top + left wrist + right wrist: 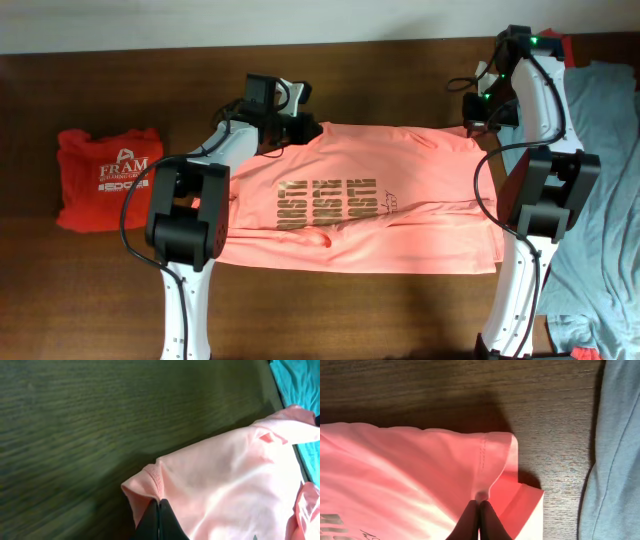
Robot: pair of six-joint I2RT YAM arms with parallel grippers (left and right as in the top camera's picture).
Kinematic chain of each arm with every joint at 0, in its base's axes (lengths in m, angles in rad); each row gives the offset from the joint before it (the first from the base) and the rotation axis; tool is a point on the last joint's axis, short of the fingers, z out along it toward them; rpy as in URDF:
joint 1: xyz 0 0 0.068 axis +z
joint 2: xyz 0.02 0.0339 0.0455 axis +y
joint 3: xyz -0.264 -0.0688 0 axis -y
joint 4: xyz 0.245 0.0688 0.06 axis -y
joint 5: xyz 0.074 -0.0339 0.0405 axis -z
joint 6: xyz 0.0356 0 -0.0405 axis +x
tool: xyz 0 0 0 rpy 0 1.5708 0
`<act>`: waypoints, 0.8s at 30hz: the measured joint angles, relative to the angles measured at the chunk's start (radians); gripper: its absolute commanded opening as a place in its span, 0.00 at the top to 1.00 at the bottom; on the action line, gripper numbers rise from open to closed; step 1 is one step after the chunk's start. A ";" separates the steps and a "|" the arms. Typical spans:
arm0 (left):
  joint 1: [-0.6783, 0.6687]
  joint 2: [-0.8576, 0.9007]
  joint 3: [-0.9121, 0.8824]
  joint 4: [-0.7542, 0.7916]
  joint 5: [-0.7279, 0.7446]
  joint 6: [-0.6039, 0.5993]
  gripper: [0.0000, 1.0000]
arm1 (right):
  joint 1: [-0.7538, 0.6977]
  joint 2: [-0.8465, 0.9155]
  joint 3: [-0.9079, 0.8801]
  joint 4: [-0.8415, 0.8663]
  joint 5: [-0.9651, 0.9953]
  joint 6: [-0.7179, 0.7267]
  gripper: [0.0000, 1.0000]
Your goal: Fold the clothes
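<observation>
A salmon-pink T-shirt [370,195] with dark lettering lies spread across the middle of the wooden table. My left gripper [300,128] is shut on the shirt's far left corner; in the left wrist view its closed fingers [159,506] pinch a fold of pink cloth [225,480]. My right gripper [478,128] is shut on the far right corner; in the right wrist view the closed fingers [480,506] pinch the hemmed edge of the shirt [410,470]. Both corners are held just above the table.
A folded red shirt [105,178] with white print lies at the left. A heap of blue-grey clothes [600,200] covers the right side, with a red garment [565,45] at the far right corner. Dark wood table [100,300] surrounds everything.
</observation>
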 measured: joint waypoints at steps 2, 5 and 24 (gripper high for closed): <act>0.002 0.001 0.000 -0.010 0.007 0.000 1.00 | 0.000 0.000 0.000 0.000 0.000 0.000 0.96; 0.008 0.005 0.026 -0.080 0.018 0.000 1.00 | 0.000 0.000 0.000 -0.008 0.002 -0.005 0.96; 0.044 -0.121 0.230 -0.809 0.041 0.153 1.00 | -0.091 0.000 0.000 -0.206 0.053 -0.011 0.96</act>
